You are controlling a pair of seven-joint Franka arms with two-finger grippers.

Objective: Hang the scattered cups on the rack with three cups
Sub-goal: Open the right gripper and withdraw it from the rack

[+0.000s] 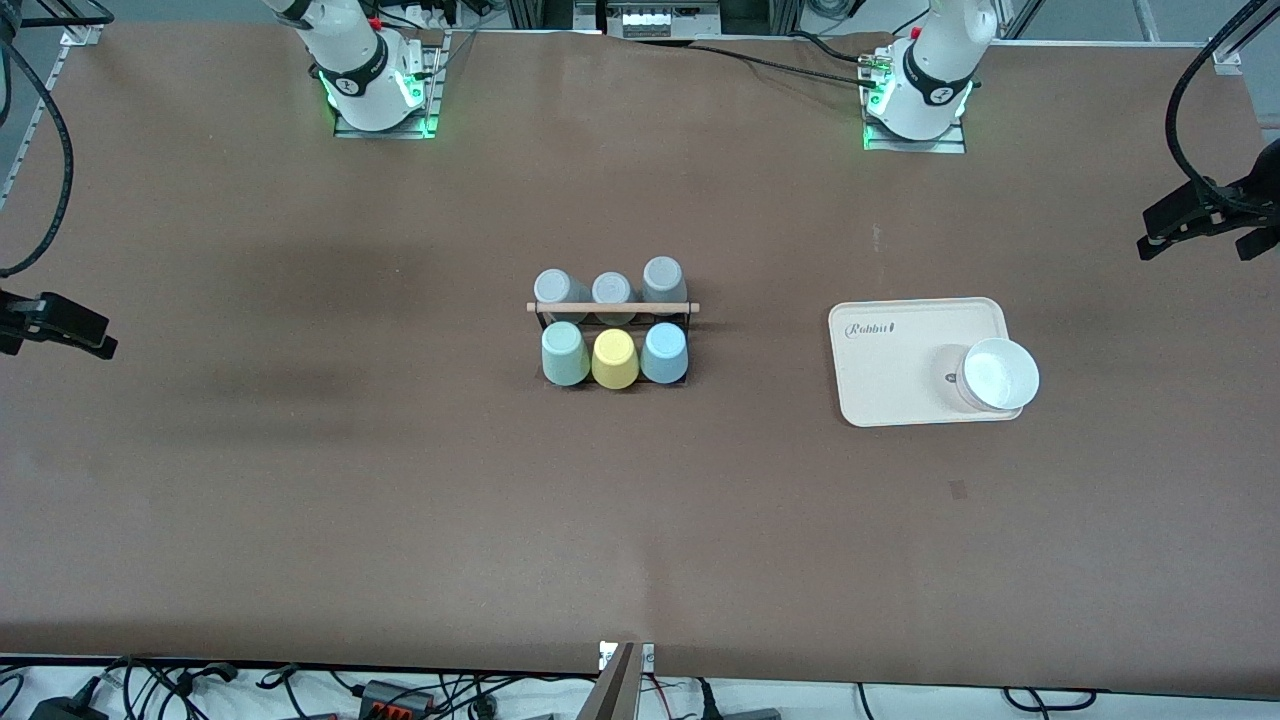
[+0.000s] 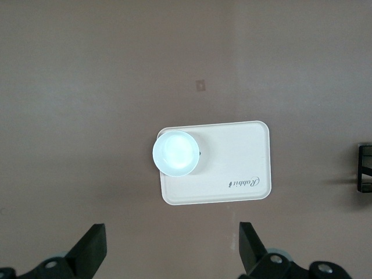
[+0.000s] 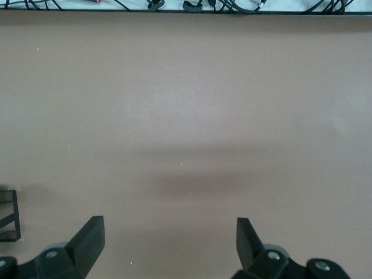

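Note:
The black wire rack (image 1: 612,307), with a wooden rod across its top, stands at the table's middle. The mint green cup (image 1: 565,353) and the light blue cup (image 1: 664,352) sit upside down on its nearer row, with a yellow cup (image 1: 614,358) between them. Three grey cups (image 1: 612,290) fill the farther row. Both hands show in the front view. My left gripper (image 2: 171,232) is open and empty, high over bare table beside the tray. My right gripper (image 3: 168,224) is open and empty, high over bare table. A rack corner (image 3: 9,215) shows at the edge of the right wrist view.
A beige tray (image 1: 900,340) lies toward the left arm's end of the table, with a white bowl (image 1: 998,374) on its corner. Both also show in the left wrist view, tray (image 2: 232,157) and bowl (image 2: 175,152). My grippers hang at both table ends.

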